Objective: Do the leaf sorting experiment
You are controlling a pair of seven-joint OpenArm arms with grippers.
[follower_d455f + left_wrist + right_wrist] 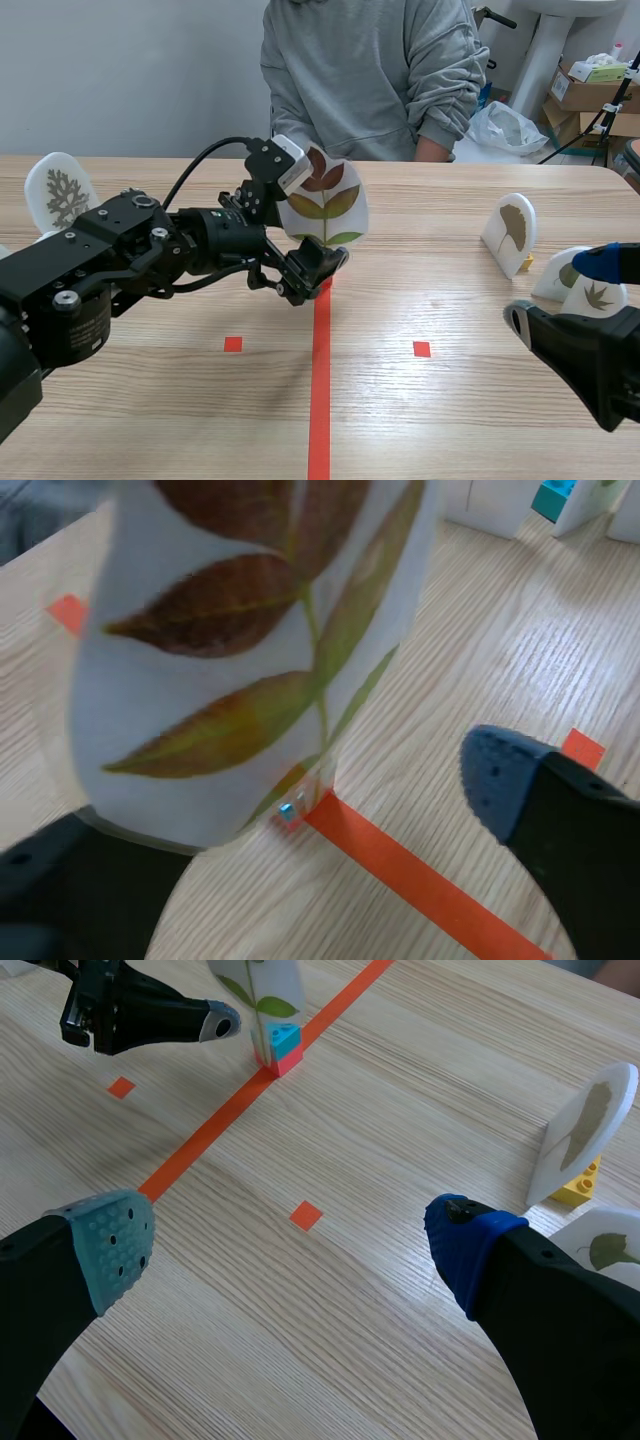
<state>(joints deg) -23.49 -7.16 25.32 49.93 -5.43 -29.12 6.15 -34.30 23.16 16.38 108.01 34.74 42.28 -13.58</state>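
A white card with a compound leaf in red, brown and green stands upright on a small pink and blue block, right on the orange tape line. My left gripper is at the card's foot. In the left wrist view the card stands between the open fingers, close to the dark one, and the blue-padded finger is well clear of it. My right gripper is open over bare table at the near right, holding nothing.
A ginkgo leaf card on a yellow block stands at the right, with two more leaf cards just behind my right gripper. A card with a lacy leaf stands far left. A person in a grey sweatshirt sits across the table.
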